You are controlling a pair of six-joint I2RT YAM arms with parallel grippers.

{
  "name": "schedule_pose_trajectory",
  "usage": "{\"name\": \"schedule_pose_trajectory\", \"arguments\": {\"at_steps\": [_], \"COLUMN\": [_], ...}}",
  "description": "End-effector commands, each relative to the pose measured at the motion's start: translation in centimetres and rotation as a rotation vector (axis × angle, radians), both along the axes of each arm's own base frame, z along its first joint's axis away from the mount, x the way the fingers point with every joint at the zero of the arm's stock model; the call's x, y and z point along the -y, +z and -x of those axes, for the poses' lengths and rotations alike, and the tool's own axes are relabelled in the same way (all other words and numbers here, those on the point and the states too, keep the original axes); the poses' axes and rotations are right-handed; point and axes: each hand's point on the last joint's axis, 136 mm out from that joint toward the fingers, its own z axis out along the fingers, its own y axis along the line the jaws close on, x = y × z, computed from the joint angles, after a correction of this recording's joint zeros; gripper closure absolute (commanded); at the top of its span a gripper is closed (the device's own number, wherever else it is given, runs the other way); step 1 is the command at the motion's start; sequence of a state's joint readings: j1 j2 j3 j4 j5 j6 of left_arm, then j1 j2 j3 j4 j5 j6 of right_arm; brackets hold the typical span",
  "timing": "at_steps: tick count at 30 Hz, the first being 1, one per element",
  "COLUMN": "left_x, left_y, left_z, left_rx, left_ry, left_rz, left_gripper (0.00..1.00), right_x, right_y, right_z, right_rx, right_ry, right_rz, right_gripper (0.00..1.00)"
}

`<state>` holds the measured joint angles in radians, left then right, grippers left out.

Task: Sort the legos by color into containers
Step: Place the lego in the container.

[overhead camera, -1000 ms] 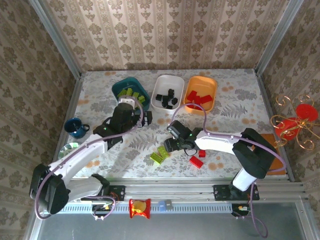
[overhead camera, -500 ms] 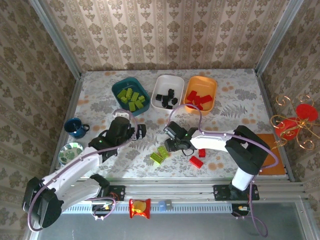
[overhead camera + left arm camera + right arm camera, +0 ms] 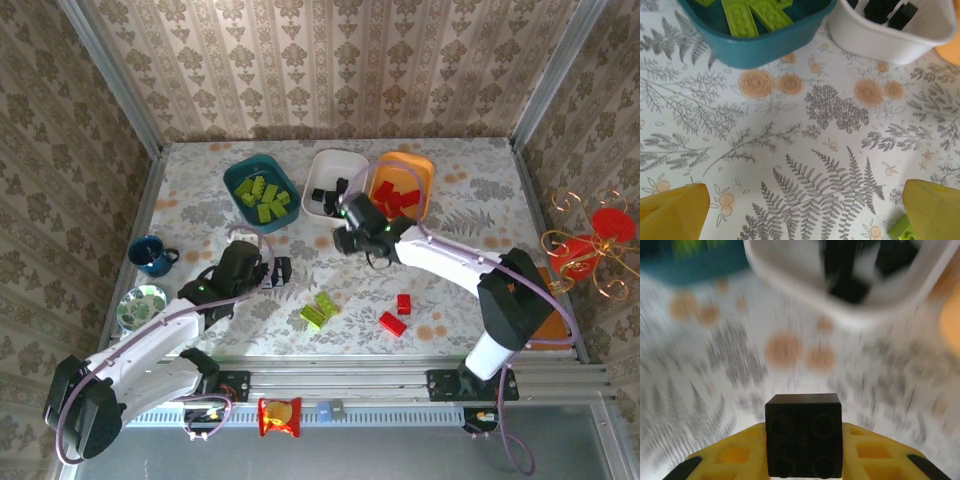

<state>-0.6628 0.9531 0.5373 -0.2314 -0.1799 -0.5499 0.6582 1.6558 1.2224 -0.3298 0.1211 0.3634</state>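
Nearest the bases, green legos [image 3: 320, 308] and red legos [image 3: 392, 322] are left loose on the table [image 3: 470, 200]. The left gripper [image 3: 276, 272] is held wide open and empty. The right gripper [image 3: 803, 466] is clamped on a black cube [image 3: 803, 430], just short of the white tray [image 3: 335, 156]. The cube should be carried fully past the rim, then released low, clear of the teal tray [image 3: 240, 176].
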Motion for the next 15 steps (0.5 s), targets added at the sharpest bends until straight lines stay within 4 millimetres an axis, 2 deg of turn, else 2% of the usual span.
{"name": "schedule_pose_trajectory", "arguments": {"at_steps": [1,3,8,11,15], "left_x": [0.8,1.1,1.5,1.9,2.4], "left_y": [-0.1,-0.3,-1.0,-1.3,-1.6], "left_z": [0.3,0.5,1.0,1.4,1.7], "left_rx": [-0.011,-0.020,-0.049,-0.064,-0.079], "left_ry": [-0.014,-0.027,-0.052,-0.073,-0.100], "left_rz": [0.049,0.057,0.064,0.070,0.069], "left_gripper": [0.00,0.00,0.00,0.00,0.00], "right_x": [-0.1,-0.1,1.1,1.5,2.7], "right_y": [1.9,2.0,0.5,-0.5,-2.4], "right_z": [-3.3,-5.8,-11.5,-14.2,-16.0], "right_rx": [0.034,0.035,0.009,-0.010,-0.058], "right_ry": [-0.003,-0.038,-0.171,-0.232,-0.297], "right_rz": [0.002,0.007,0.037,0.051,0.065], "right_gripper": [0.78,0.78,0.78,0.77,0.74]}}
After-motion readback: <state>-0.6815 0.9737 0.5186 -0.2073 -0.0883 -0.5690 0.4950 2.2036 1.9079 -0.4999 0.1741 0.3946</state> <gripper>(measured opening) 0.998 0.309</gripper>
